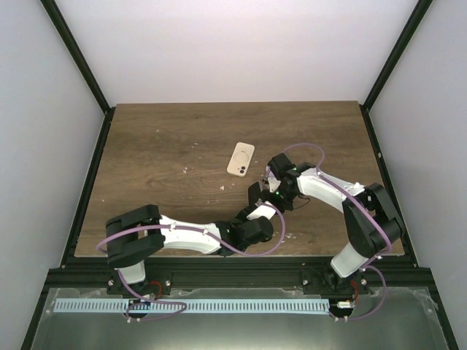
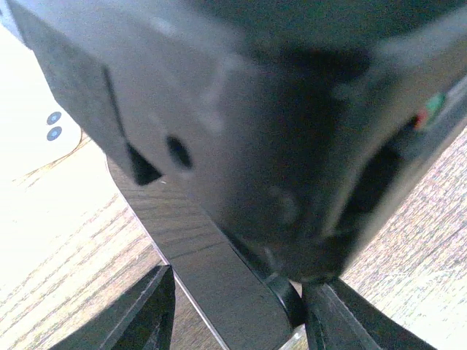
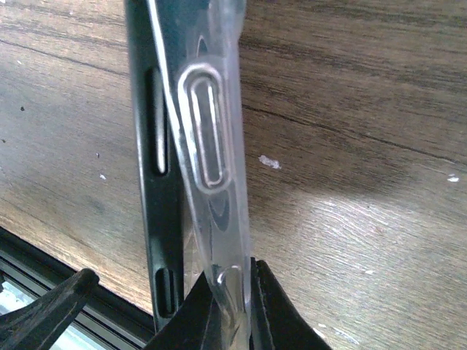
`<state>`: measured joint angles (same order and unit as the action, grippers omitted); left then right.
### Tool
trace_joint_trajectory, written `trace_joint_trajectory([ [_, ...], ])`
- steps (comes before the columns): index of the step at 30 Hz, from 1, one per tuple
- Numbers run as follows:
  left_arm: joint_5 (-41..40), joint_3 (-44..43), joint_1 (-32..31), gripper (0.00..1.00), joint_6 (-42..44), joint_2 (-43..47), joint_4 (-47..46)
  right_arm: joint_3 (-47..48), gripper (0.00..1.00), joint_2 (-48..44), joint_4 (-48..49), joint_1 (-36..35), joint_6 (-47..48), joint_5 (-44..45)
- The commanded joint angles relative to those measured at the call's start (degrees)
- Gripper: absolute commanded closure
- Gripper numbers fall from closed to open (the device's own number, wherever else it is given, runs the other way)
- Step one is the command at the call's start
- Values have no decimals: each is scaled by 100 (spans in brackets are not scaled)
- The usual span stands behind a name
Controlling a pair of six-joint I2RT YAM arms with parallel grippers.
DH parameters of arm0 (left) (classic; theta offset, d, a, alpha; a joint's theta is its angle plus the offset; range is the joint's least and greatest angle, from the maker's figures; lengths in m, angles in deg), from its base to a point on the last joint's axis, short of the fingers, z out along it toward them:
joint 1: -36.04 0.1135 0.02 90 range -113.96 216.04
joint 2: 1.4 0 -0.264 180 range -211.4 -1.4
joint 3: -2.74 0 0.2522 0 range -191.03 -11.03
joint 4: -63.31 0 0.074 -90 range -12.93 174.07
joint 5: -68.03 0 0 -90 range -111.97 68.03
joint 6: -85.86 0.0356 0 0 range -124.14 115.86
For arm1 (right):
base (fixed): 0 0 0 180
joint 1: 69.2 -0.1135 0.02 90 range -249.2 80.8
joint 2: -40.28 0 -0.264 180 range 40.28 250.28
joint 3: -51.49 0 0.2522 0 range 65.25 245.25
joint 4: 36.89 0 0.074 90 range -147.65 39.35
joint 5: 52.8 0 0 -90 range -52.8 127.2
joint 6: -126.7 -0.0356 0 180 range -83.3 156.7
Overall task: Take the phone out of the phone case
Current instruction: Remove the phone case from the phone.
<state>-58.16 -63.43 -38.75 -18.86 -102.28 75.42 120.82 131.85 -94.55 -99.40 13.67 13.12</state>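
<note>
A dark phone (image 3: 157, 182) stands on edge just above the table, partly out of its clear case (image 3: 208, 131). My right gripper (image 3: 233, 292) is shut on the lower rim of the clear case. My left gripper (image 2: 241, 313) has the dark phone (image 2: 219, 277) between its fingers, the right finger touching its edge. In the top view both grippers meet at the table's middle front, the left (image 1: 257, 198) just below the right (image 1: 273, 186). The right gripper's black body (image 2: 277, 109) fills most of the left wrist view.
A cream phone (image 1: 241, 159) lies flat on the wooden table (image 1: 160, 146) just beyond the grippers; it also shows in the left wrist view (image 2: 36, 138). The table's black front rail (image 3: 44, 270) lies close below the held phone.
</note>
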Motion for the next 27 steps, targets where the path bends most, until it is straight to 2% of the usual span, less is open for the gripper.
trace_joint_trajectory([
  [1, -332, 190, 18, 54, 49, -74, 293, 147, 99, 45, -36, -6, 37, -59],
  [10, -419, 288, 3, 66, 264, -147, 269, 177, 99, 60, -18, 5, 27, 22],
  [17, -715, 176, 12, 84, 135, -83, 639, 382, 99, 242, -257, 10, 177, 156],
  [22, -639, 162, 8, 98, 121, 18, 820, 736, 99, 515, -422, 11, 384, 811],
  [27, -692, 178, 24, 100, 207, 34, 680, 718, 99, 534, -342, 10, 504, 1315],
])
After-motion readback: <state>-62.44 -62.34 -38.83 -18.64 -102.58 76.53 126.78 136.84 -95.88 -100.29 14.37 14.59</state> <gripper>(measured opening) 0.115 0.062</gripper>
